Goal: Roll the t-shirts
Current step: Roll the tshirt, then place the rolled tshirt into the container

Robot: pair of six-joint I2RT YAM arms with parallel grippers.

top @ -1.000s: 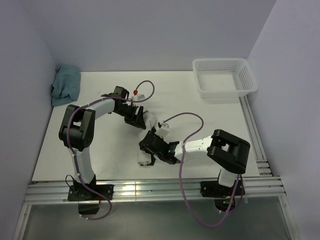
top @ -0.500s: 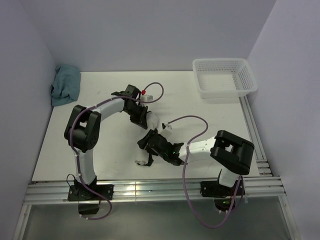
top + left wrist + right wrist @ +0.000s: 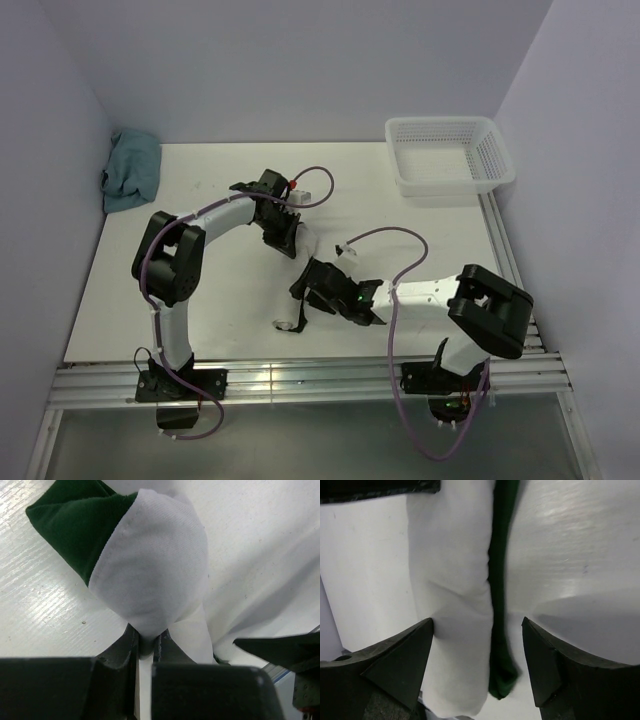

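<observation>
White table (image 3: pixel 380 200), lilac walls (image 3: pixel 300 60) | left jaws pinch t-shirt (image 3: pixel 150 575) | right jaws spread

Table (image 3: pixel 190 190) with t-shirt (image 3: pixel 290 321), basket (image 3: pixel 452 187), teal cloth (image 3: pixel 132 170)

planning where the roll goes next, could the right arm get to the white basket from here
Probably yes: the right gripper is open astride the t-shirt, and nothing stands between it and the basket.

The left end effector (image 3: pixel 146 647) pinches a bulging fold of the soft cream-white cloth t-shirt (image 3: pixel 155 575) between its black fingers. The dark green sleeve (image 3: pixel 75 525) lies upper left on the white worktop (image 3: pixel 40 615).
</observation>
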